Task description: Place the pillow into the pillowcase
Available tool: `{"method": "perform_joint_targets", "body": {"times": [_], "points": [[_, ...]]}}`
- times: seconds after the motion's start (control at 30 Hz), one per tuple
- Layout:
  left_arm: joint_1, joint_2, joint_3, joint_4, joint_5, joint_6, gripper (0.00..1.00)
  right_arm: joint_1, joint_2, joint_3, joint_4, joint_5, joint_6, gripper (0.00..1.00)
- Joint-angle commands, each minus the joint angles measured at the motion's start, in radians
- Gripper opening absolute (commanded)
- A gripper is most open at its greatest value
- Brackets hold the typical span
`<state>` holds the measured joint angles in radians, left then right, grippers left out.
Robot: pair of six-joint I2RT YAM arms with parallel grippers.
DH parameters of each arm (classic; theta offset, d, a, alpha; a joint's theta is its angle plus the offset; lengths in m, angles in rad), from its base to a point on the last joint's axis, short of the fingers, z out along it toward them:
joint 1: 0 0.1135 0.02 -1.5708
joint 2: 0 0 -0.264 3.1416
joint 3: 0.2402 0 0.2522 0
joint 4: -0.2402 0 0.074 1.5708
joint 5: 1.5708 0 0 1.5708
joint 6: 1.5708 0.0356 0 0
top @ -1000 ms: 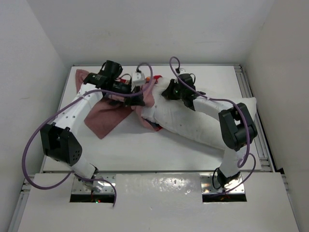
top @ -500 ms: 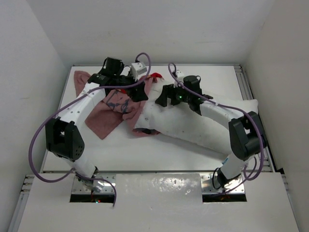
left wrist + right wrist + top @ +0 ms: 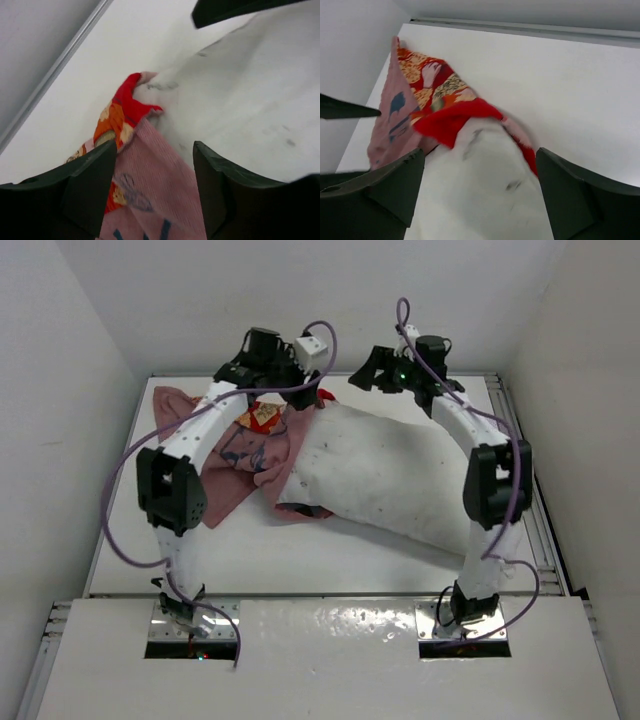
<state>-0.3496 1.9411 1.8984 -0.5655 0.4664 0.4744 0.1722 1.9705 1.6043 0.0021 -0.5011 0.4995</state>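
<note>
White tabletop (image 3: pixel 400 560) boxed in by pale walls fills the overhead view, and on it lies the large plump white stuffed pillow (image 3: pixel 400 475), flecked with a few dark specks. The rectangular fabric pillowcase (image 3: pixel 235 465), dull pink with dark blue print uppermost and red-orange at its edge, spreads out from the pillow's left end and overlaps only that end. A second ago both tools were clamped low over that same end; now the left gripper (image 3: pixel 292 380) and the right gripper (image 3: pixel 362 378) have let go and risen beyond the pillow's far left corner, and the pillow has settled flatter. From the left wrist, the left gripper (image 3: pixel 155 146) has its fingers apart with nothing between them, looking down on the pillowcase (image 3: pixel 125 107), whose red hem caps the pillow (image 3: pixel 240 90) at its corner. From the right wrist, the right gripper (image 3: pixel 480 152) is spread wide and empty above the pillow (image 3: pixel 490 175), and the red lip of the pillowcase (image 3: pixel 445 117) wraps that corner from the left. By my reading this release closes one pull: the corner is seated, most of the pillow is bare, and fresh holds on the hem look necessary
</note>
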Motion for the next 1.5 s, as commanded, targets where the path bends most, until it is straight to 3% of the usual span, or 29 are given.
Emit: {"method": "perform_joint_targets", "body": {"times": [0.0,0.07,0.2,0.23,0.3,0.33,0.37,0.43,0.47,0.53,0.57,0.73,0.8,1.07,1.1,1.13,1.23,1.27,1.33,1.47], "points": [[-0.034,0.12,0.088,0.033,-0.161,-0.042,0.63,0.006,0.172,0.149,-0.098,0.01,0.024,0.9],[-0.029,0.157,0.096,0.045,-0.199,-0.034,0.65,0.009,0.265,0.251,-0.196,-0.042,-0.005,0.99],[-0.032,0.17,0.039,0.088,-0.226,-0.017,0.67,0.024,0.349,0.279,-0.255,-0.245,-0.077,0.99],[-0.037,0.173,0.03,0.101,-0.229,-0.017,0.65,0.032,0.353,0.298,-0.313,-0.29,-0.104,0.98],[-0.048,0.189,0.013,0.125,-0.238,-0.02,0.51,0.039,0.334,0.283,-0.356,-0.362,-0.167,0.88],[-0.051,0.197,0.022,0.131,-0.241,-0.025,0.4,0.041,0.315,0.228,-0.359,-0.382,-0.176,0.83],[-0.052,0.208,0.036,0.136,-0.245,-0.039,0.18,0.036,0.292,0.191,-0.346,-0.422,-0.179,0.68],[-0.058,0.217,0.106,0.127,-0.223,-0.095,0.0,0.035,0.222,0.088,-0.302,-0.454,-0.164,0.49],[-0.063,0.217,0.125,0.118,-0.181,-0.103,0.0,0.032,0.196,0.056,-0.281,-0.462,-0.148,0.29],[-0.077,0.213,0.178,0.119,-0.149,-0.117,0.0,0.036,0.13,-0.016,-0.217,-0.45,-0.133,0.05],[-0.084,0.205,0.197,0.116,-0.118,-0.123,0.0,0.044,0.111,-0.033,-0.196,-0.435,-0.121,0.0],[-0.132,0.185,0.284,0.101,0.035,-0.096,0.0,0.102,0.021,-0.081,-0.098,-0.185,-0.159,0.0],[-0.137,0.183,0.289,0.095,0.129,-0.108,0.0,0.099,0.007,-0.105,0.037,-0.086,-0.089,0.0],[-0.112,0.187,0.265,0.14,0.333,-0.17,0.0,0.046,0.05,-0.087,0.258,0.281,0.2,0.0],[-0.106,0.186,0.234,0.162,0.331,-0.189,0.07,0.038,0.071,-0.089,0.275,0.297,0.212,0.0],[-0.103,0.185,0.222,0.203,0.292,-0.209,0.41,0.021,0.091,-0.07,0.265,0.294,0.229,0.22],[-0.085,0.182,0.231,0.208,0.18,-0.229,0.83,-0.017,0.159,0.052,0.138,0.135,0.196,0.76],[-0.072,0.18,0.244,0.194,0.163,-0.189,0.89,-0.023,0.16,0.086,0.1,0.1,0.171,0.98],[-0.06,0.17,0.294,0.15,0.111,-0.146,0.98,-0.036,0.131,0.085,0.007,0.117,0.093,0.99],[-0.02,0.118,0.318,0.072,0.017,-0.057,1.0,-0.082,0.028,-0.027,-0.063,0.119,0.002,0.99]]}}
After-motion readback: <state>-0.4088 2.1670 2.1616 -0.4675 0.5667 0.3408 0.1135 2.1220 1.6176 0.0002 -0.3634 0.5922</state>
